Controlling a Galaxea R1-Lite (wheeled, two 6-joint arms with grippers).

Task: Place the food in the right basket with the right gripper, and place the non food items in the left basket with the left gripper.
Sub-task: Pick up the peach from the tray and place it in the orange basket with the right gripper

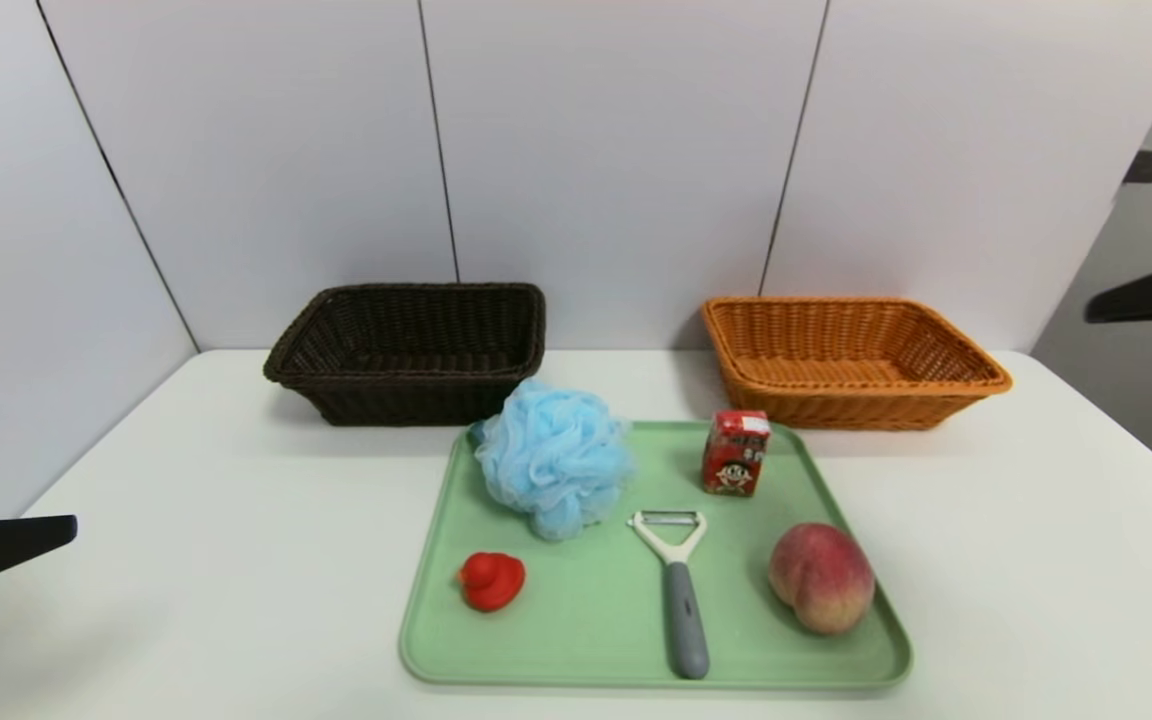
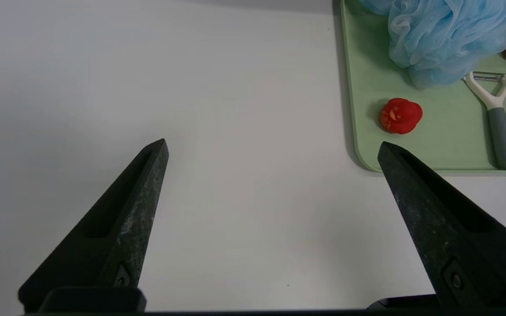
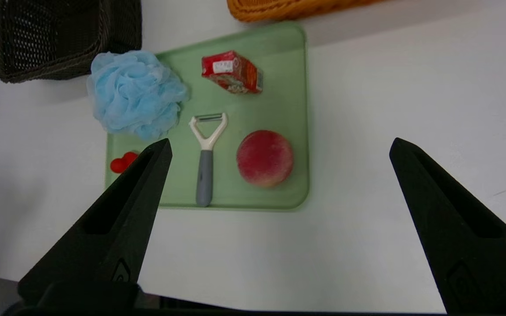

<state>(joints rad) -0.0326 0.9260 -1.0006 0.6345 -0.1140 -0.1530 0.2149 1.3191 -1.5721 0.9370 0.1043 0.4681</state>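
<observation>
Jaws wide on both grippers, left gripper [image 2: 272, 149] and right gripper [image 3: 279, 145].

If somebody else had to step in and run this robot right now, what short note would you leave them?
Left gripper: open, empty, above bare table left of the tray.
Right gripper: open, empty, high above the table right of the tray.
On the green tray: peach, red drink carton, blue bath pouf, peeler, red duck.
Dark basket and orange basket hold none of them.
Done: nothing.
Left: peach and carton to orange basket by right gripper; pouf, peeler, duck to dark basket by left.
</observation>
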